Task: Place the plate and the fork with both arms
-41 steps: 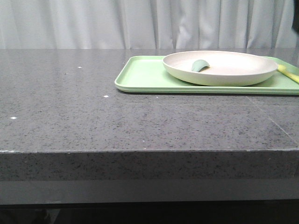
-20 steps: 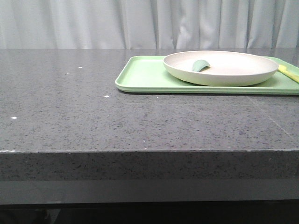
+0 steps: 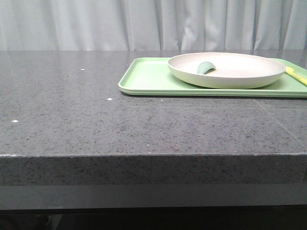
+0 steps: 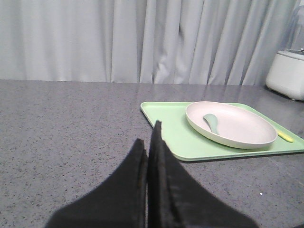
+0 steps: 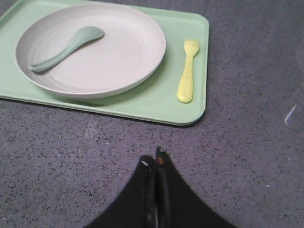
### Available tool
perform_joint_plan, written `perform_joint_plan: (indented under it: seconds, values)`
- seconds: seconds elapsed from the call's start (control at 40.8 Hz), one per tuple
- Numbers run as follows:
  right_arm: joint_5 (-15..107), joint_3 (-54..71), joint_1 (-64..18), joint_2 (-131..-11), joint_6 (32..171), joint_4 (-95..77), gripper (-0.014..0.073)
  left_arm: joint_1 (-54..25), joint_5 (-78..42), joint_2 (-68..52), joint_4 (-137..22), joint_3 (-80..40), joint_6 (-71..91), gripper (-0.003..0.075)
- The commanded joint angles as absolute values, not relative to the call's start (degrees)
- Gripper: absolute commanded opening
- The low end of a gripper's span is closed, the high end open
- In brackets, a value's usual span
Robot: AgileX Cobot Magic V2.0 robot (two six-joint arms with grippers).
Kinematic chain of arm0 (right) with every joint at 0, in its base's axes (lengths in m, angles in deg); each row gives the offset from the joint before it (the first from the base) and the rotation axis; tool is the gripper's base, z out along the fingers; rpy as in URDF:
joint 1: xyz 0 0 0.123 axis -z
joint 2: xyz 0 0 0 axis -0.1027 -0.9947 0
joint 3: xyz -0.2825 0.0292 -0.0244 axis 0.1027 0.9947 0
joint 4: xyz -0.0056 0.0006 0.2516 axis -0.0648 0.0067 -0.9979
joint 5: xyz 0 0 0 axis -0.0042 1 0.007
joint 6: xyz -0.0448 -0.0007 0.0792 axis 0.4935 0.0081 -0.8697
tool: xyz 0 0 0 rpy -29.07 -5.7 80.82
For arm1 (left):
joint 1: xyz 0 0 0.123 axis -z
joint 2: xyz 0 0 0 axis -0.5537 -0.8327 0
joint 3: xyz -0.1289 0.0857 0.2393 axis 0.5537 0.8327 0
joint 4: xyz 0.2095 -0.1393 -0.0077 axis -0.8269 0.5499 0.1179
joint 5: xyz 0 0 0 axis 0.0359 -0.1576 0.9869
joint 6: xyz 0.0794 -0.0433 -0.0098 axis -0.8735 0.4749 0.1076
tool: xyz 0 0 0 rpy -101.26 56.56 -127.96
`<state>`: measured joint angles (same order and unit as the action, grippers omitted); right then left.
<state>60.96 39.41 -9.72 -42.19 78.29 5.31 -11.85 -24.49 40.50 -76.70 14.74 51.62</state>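
Note:
The cream-white plate (image 3: pixel 230 71) sits on a light-green tray (image 3: pixel 148 79) at the back right of the table; it also shows in the left wrist view (image 4: pixel 237 128) and the right wrist view (image 5: pixel 109 57). The pale yellow fork (image 5: pixel 187 71) lies on the tray right of the plate, its end visible in the front view (image 3: pixel 297 74). My left gripper (image 4: pixel 149 135) is shut and empty, short of the tray's near left corner. My right gripper (image 5: pixel 156 159) is shut and empty, over bare table in front of the tray. Neither gripper shows in the front view.
A grey-green spoon (image 5: pixel 66 47) lies in the plate. A white appliance (image 4: pixel 287 71) stands at the far right in the left wrist view. A pale curtain hangs behind the grey speckled table (image 3: pixel 96 124).

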Motion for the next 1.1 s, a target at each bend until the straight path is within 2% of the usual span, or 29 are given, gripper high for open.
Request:
perform_joint_plan:
  seconds: [0.0, 0.172, 0.294, 1.078]
  values:
    - [53.46, 42.31, -9.74, -33.92, 78.82, 5.78, -0.0067, -11.93, -19.54, 39.87, -76.46, 13.19, 51.64, -0.0018]
    - [52.02, 46.71, -9.67, -20.78, 78.82, 5.78, -0.0067, -11.93, -19.54, 39.87, -76.46, 13.19, 51.64, -0.0018]
    - [51.97, 47.09, -9.67, -16.91, 78.82, 5.78, -0.0067, -11.93, -19.54, 39.87, -76.46, 13.19, 51.64, -0.0018]
    - [52.03, 47.11, -9.67, -16.47, 78.82, 5.78, -0.0067, -11.93, -19.54, 39.87, -76.46, 13.19, 51.64, -0.0018]
